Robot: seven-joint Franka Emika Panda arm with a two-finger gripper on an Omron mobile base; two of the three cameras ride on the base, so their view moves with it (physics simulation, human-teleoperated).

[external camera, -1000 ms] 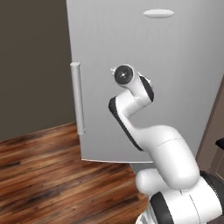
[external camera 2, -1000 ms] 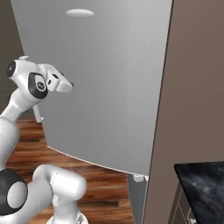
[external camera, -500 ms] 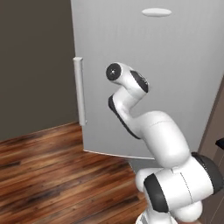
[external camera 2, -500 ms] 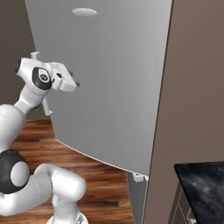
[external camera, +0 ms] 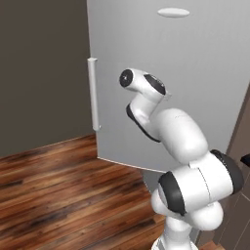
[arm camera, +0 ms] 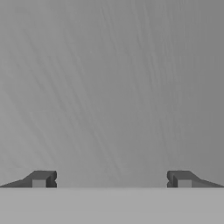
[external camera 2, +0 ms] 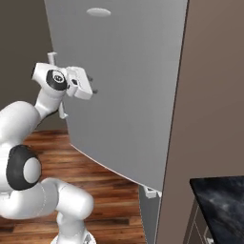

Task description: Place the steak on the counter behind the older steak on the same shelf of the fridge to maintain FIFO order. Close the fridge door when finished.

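The grey-silver fridge door [external camera: 195, 73] [external camera 2: 128, 95] stands partly swung, its outer face toward me and its long bar handle [external camera: 93, 93] at its left edge. My gripper [external camera 2: 94, 90] [arm camera: 111, 179] is open, its fingertips [arm camera: 41, 178] right at the door's outer face beside the handle, with nothing between them. In the hand view the brushed grey door surface [arm camera: 113, 87] lies just ahead. A corner of the black marbled counter [external camera 2: 221, 200] shows at lower right. The steak is out of view, and the door hides the shelf.
A tall brown cabinet panel [external camera 2: 209, 95] stands right of the door. Below the door's lower edge a pale inner bin corner [external camera 2: 150, 193] pokes out. A wooden floor [external camera: 58, 195] spreads to the left, with a dark wall [external camera: 39, 68] behind it.
The door has swung further round toward the fridge, its handle edge shifting right in both base views. My arm has stretched forward with it, the hand staying at the door's face.
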